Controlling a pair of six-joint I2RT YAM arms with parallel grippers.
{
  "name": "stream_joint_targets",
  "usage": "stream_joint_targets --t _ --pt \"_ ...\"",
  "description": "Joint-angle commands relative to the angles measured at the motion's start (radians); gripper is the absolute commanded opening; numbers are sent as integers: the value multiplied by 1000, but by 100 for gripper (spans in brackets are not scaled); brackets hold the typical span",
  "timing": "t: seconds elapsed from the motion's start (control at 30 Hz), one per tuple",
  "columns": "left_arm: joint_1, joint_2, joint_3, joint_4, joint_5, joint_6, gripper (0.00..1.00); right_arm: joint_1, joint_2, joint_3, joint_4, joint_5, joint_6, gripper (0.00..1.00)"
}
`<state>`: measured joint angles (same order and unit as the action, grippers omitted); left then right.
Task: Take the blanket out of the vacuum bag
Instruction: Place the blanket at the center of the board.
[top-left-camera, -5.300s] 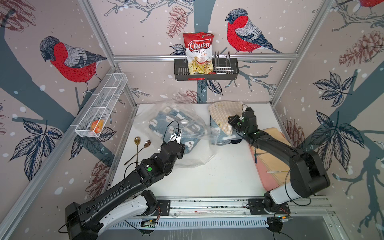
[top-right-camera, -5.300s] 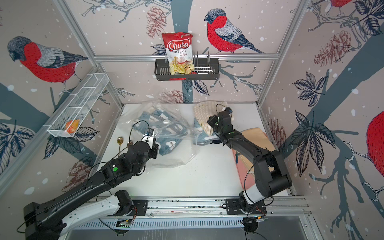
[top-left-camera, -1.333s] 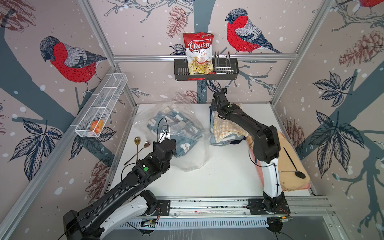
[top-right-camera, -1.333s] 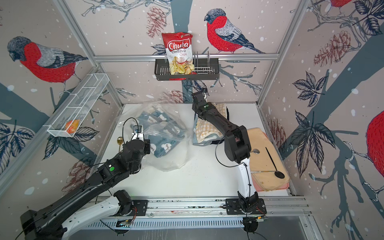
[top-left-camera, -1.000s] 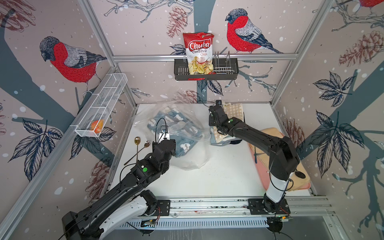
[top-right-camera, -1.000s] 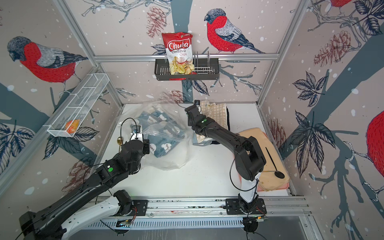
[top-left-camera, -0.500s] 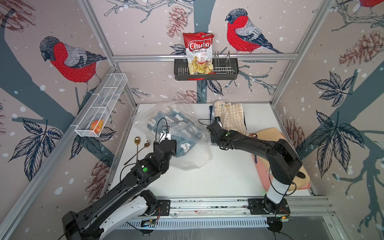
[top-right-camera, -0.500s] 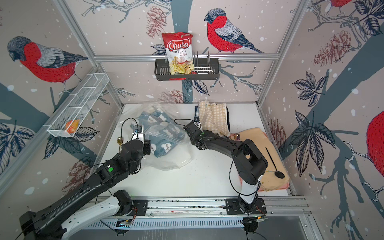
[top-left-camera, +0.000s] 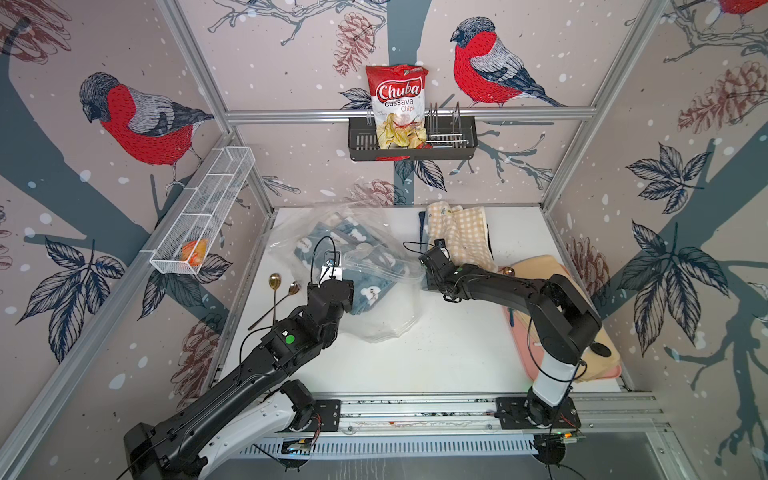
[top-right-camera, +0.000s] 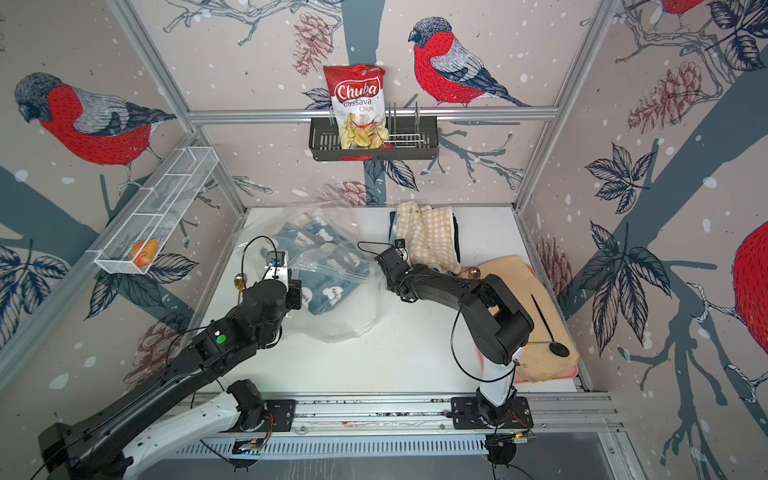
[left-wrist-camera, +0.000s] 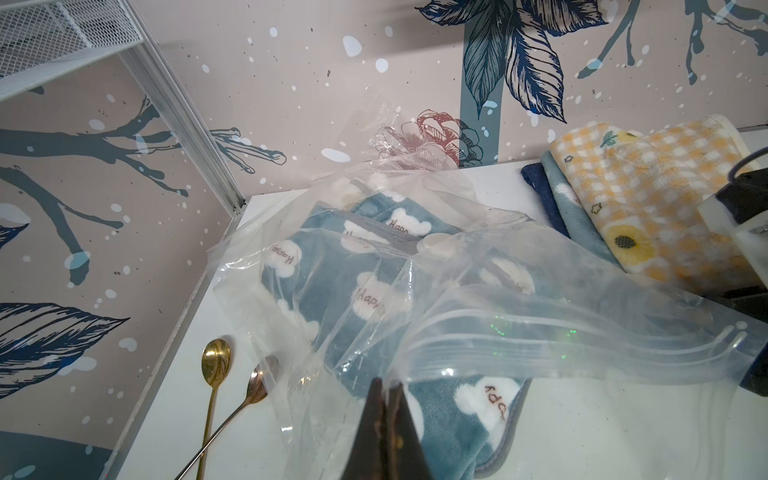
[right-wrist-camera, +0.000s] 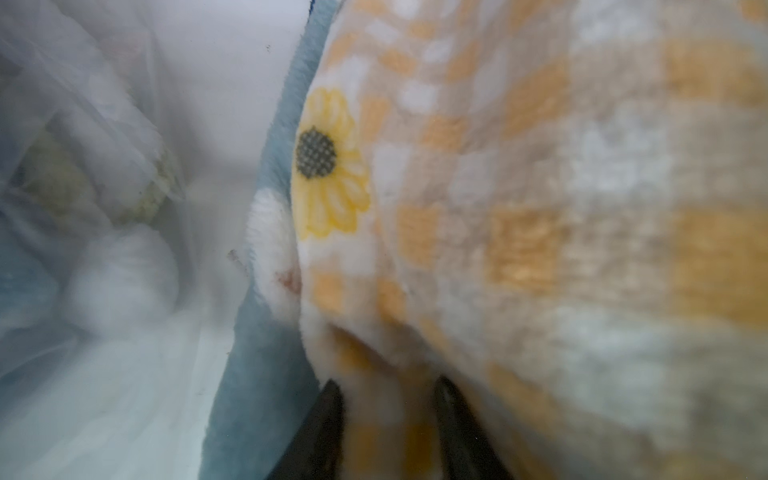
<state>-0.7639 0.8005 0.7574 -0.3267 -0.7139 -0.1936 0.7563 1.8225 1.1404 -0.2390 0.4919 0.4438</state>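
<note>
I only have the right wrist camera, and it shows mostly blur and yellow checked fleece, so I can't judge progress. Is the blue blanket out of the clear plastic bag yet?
Observer: No. In both top views the blue cloud-print fleece blanket lies inside the crinkly clear plastic vacuum bag.
Operator: Is anything holding the bag?
Observer: Yes, the left gripper is shut on the bag's plastic beside its zip-seal strip.
Operator: Where is my gripper?
Observer: The right gripper sits between the bag and the yellow checked blanket topping a folded pile at the back of the white table.
</note>
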Motion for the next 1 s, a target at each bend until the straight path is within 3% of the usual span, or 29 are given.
stream_joint_targets --t 0.0,0.17,0.43,0.73,0.87,0.97 --pt "2 -1 -2 33 -4 3 1 -2 7 5 10 25 -16 17" --pt "2 -4 -3 33 -6 4 1 0 -35 -14 44 -53 -19 1" --pt "2 -3 -2 35 -4 5 1 7 -148 0 100 -280 -7 0" --pt "1 -11 -4 35 -4 5 1 -9 -26 59 142 -424 24 1" --pt "1 -9 -3 35 -1 4 1 -41 21 62 167 -494 66 19" --pt "1 -6 -3 34 1 4 1 -62 21 40 177 -541 89 39"
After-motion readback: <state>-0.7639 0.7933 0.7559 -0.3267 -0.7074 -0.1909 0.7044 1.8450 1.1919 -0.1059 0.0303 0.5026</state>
